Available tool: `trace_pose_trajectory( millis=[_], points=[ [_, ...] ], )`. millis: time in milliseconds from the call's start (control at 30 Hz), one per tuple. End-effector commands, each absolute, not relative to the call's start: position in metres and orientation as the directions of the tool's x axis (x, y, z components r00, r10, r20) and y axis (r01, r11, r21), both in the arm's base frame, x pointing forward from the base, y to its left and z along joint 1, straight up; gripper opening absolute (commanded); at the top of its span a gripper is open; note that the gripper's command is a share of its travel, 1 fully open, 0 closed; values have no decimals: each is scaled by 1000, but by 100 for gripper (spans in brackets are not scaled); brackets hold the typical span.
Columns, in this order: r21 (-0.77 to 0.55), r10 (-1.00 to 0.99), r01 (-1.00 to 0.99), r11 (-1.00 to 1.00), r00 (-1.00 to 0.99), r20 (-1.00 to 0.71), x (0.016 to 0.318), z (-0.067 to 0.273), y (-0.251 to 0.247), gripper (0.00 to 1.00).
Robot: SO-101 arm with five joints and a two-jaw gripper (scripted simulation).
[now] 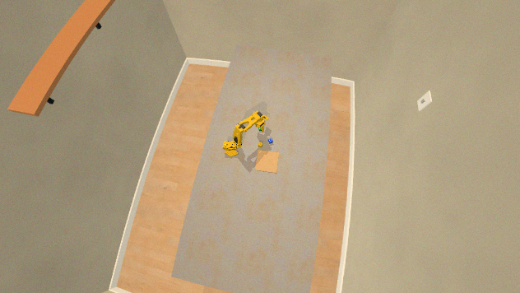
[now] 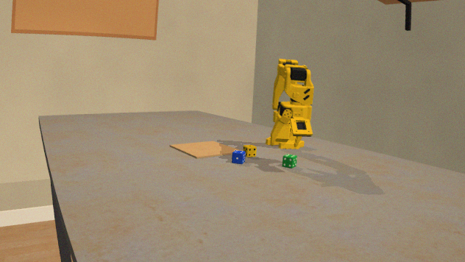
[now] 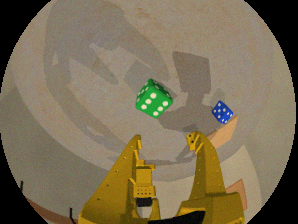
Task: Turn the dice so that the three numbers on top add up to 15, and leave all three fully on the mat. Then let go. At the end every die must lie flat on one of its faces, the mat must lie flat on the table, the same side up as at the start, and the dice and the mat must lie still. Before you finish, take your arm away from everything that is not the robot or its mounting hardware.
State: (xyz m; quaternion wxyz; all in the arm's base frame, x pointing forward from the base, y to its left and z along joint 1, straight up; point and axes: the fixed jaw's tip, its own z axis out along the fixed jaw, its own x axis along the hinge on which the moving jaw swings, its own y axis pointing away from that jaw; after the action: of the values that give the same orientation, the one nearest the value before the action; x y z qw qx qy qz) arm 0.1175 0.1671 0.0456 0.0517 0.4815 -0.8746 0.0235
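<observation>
Left to right in the exterior view, the thin tan mat (image 1: 267,161) (image 2: 200,149) (image 3: 226,131) lies flat on the grey tabletop (image 1: 251,214) (image 2: 221,206) (image 3: 125,30), a shadow across its near right part. The blue die (image 1: 270,141) (image 2: 238,157) (image 3: 222,112) rests off the mat, with the yellow die (image 1: 260,144) (image 2: 249,151) (image 3: 191,140) near it, also outside the mat. Farther right, the green die (image 1: 260,129) (image 2: 289,161) (image 3: 154,99) sits on the tabletop, well apart from the mat; the wrist view shows six white pips on one face. The gripper (image 1: 262,130) (image 2: 298,140) (image 3: 165,137) has its fingers spread, nothing between them.
</observation>
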Motion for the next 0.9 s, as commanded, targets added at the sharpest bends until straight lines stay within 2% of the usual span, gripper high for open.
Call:
trace_pose_trajectory(
  millis=[0,867],
  points=[
    [7,-851,-853,522,-520,76,119,53,172,31],
    [7,-851,-853,522,-520,76,120,49,172,31]
  ],
)
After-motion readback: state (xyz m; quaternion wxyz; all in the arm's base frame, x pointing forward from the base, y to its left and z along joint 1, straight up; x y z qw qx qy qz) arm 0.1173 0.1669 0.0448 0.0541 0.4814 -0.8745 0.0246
